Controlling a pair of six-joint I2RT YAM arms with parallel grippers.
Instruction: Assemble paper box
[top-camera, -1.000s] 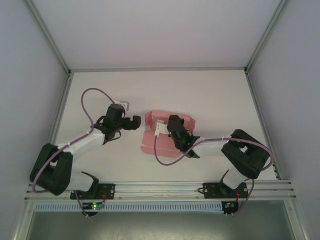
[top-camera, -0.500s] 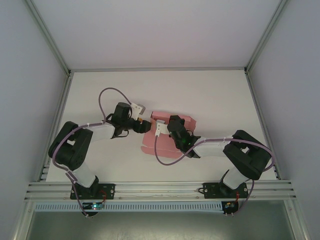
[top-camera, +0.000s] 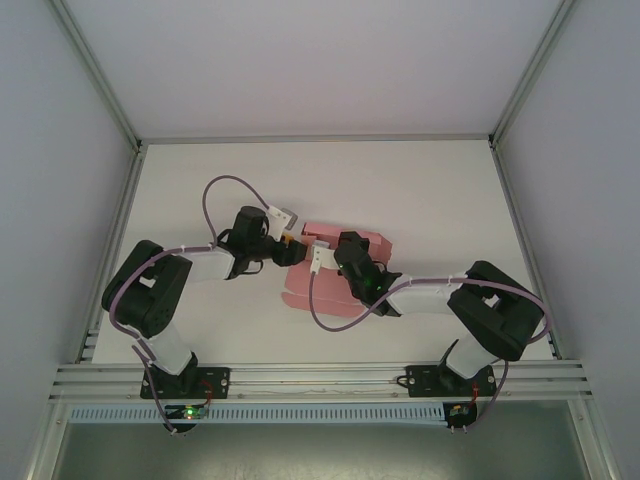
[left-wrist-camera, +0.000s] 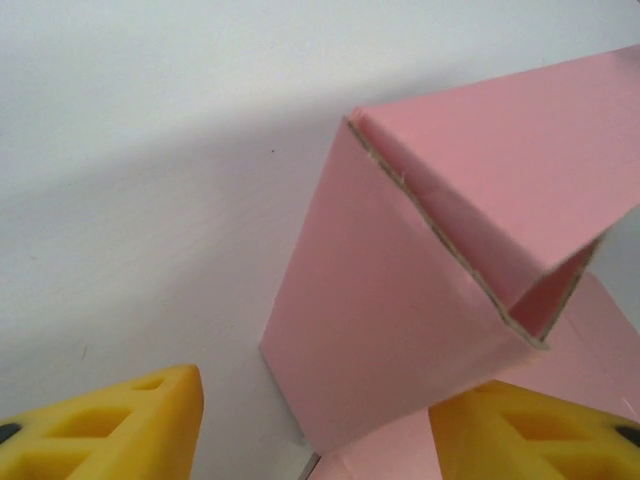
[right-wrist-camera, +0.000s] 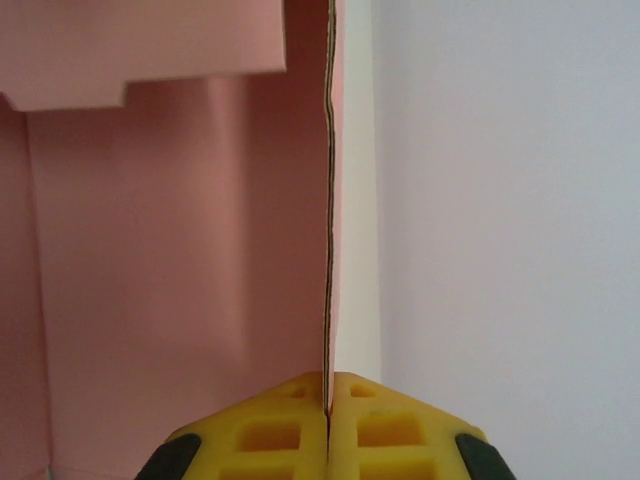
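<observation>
The paper box (top-camera: 300, 288) lay half-folded near the middle of the white table (top-camera: 440, 195), with some of its pink walls standing up and a flat panel spread toward the near edge. In the left wrist view, the paper box (left-wrist-camera: 400, 330) showed a raised flap folded over at a corner, its cut edge running diagonally. In the right wrist view, the paper box (right-wrist-camera: 180, 250) showed its inside and one upright wall seen edge-on.

The right gripper (top-camera: 318, 252) sat over the middle of the box's far part. Its yellow pads (right-wrist-camera: 270, 430) were pressed together on the bottom of that upright wall, so the right gripper (right-wrist-camera: 328, 385) pinched the thin card.

The left gripper (top-camera: 290, 248) stood at the box's left side, just beside the right gripper. Its fingers (left-wrist-camera: 130, 425) were parted to a middling width, and the left gripper (left-wrist-camera: 320, 435) straddled the folded corner. The right-hand pad was against the card, while the left-hand one stood clear of it over bare table.
</observation>
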